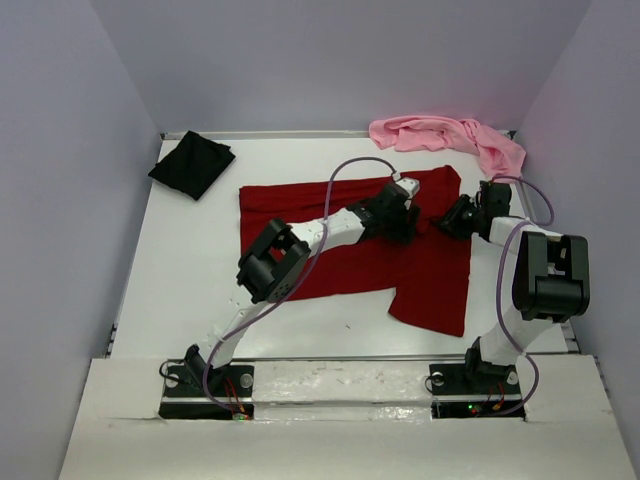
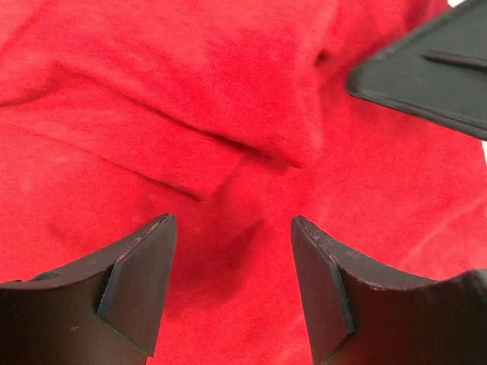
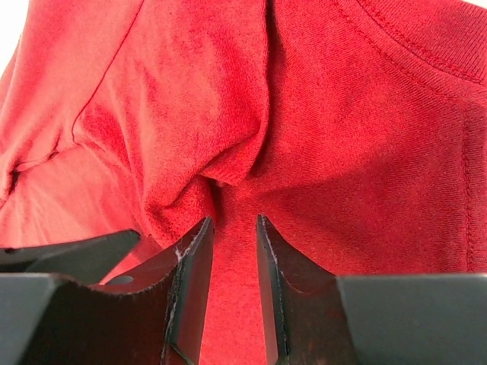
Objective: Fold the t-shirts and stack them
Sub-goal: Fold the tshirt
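Note:
The dark red t-shirt lies spread across the middle of the table, with one part hanging toward the near right. The black t-shirt is a folded bundle at the back left. At the back right the light pink t-shirt lies crumpled. Both grippers meet low over the red shirt's right part. My left gripper stands wide open above flat red cloth, holding nothing. My right gripper has its jaws a narrow gap apart, just behind a raised fold of the red shirt, with cloth lying under the gap.
White walls enclose the table on three sides. The table's bare white top shows left of the red shirt. A finger of the right gripper reaches into the left wrist view at the upper right.

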`<state>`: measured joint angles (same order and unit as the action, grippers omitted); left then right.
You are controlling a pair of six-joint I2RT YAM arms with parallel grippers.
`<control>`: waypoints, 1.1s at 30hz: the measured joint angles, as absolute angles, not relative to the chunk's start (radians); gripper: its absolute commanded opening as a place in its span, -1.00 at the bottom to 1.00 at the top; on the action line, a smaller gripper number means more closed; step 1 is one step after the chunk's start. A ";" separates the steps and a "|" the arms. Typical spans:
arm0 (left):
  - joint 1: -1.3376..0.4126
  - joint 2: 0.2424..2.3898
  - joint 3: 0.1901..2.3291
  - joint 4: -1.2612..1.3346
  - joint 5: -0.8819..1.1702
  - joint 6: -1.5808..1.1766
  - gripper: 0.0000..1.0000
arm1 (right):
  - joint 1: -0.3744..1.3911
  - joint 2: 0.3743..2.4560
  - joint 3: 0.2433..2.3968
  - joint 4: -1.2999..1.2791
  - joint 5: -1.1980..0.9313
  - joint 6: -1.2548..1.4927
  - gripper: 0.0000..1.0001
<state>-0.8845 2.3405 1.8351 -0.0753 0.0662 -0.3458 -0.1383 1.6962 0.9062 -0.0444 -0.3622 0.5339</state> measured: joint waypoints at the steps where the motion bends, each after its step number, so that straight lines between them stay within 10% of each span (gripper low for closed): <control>1: -0.887 2.341 1.835 -0.075 0.069 -0.346 0.38 | -0.138 1.696 0.906 -0.044 -0.362 0.534 -0.30; 33: -0.895 2.407 1.948 -0.106 0.012 -0.272 0.28 | -0.149 1.706 0.910 -0.045 -0.362 0.530 -0.30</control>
<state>-0.8951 2.4073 1.9476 -0.1059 0.0116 -0.2718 -0.1493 1.7061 0.9100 -0.0452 -0.3618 0.5304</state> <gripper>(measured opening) 0.655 0.350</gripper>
